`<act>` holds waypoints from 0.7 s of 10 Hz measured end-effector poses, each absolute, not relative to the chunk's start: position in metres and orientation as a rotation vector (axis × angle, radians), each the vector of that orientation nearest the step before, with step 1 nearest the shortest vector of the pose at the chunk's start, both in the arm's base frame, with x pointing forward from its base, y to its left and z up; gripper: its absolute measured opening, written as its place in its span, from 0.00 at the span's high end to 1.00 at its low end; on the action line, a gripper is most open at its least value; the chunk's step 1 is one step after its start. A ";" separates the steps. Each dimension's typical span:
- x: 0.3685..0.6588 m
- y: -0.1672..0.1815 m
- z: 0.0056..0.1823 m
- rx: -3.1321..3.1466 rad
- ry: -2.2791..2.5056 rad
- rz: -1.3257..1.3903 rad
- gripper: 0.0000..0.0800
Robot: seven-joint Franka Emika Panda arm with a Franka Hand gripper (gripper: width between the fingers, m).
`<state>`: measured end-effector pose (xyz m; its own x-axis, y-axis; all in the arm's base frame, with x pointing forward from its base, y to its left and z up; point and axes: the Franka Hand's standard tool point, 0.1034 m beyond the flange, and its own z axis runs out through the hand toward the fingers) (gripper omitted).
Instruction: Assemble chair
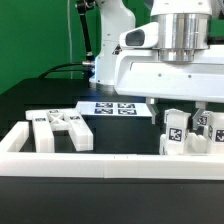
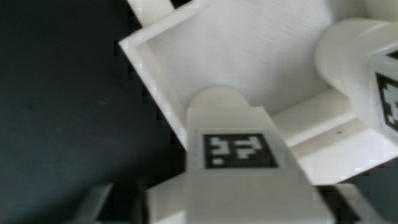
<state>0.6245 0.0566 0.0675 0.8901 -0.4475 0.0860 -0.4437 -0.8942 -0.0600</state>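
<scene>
The gripper [image 1: 183,118] hangs low over the table [image 1: 40,95] at the exterior view's right. Its two fingers [image 2: 100,203] stand on both sides of a tagged chair part [image 2: 237,150], very near it. They do not pinch it yet. Other chair parts [image 1: 58,130] lie well apart, toward the exterior view's left.

You have loose chair parts [image 1: 60,128] lying on the tabletop [image 1: 40,100] at the exterior view's left, just behind the front border rail [image 1: 100,160]. The marker board [image 1: 112,108] lies farther back, near the middle. At that view's right, tagged chair pieces [image 1: 173,132] stand directly under the end effector [image 1: 183,112].
</scene>
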 end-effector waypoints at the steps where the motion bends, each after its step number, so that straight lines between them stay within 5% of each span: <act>1: 0.625 0.057 0.067 -3.014 0.720 -0.151 0.56; 2: 0.625 0.057 0.067 -3.006 0.749 -0.151 0.64; 7: 0.625 0.056 0.068 -2.846 1.178 -0.138 0.64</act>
<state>0.6246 0.0562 0.0675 0.7043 -0.7074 0.0605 -0.7021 -0.7066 -0.0882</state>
